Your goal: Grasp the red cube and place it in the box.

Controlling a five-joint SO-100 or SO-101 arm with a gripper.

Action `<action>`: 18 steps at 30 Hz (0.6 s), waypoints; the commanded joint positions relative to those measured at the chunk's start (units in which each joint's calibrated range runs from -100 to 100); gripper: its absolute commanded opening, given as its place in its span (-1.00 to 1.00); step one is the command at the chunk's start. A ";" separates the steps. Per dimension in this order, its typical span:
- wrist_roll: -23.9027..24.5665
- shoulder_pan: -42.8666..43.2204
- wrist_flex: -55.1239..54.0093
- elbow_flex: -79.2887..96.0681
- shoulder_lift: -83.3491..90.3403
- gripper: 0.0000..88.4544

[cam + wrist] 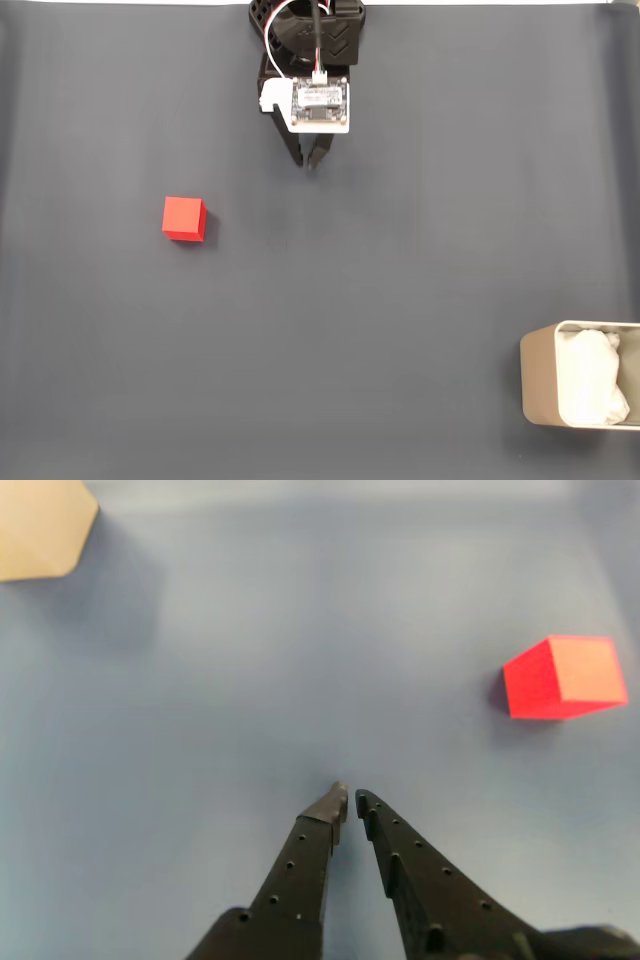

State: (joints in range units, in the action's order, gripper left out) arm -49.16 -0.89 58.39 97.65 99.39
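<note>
The red cube rests on the dark grey mat at the left of the fixed view; in the wrist view the red cube lies at the right, well clear of the fingers. The beige box with white padding sits at the lower right edge of the fixed view, and a corner of the box shows at the wrist view's top left. My gripper hangs at the top centre, far from both. The gripper is shut, tips nearly touching, holding nothing.
The dark grey mat covers the whole work surface. The arm's base and white wrist board stand at the top centre edge.
</note>
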 commanded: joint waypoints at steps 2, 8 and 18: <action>0.24 1.32 -9.54 -4.77 -0.43 -1.00; 0.34 2.74 -15.11 -12.43 -3.55 -1.00; -0.29 2.52 -18.47 -29.22 -14.90 -1.00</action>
State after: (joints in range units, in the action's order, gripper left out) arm -49.45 1.26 41.05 75.68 87.67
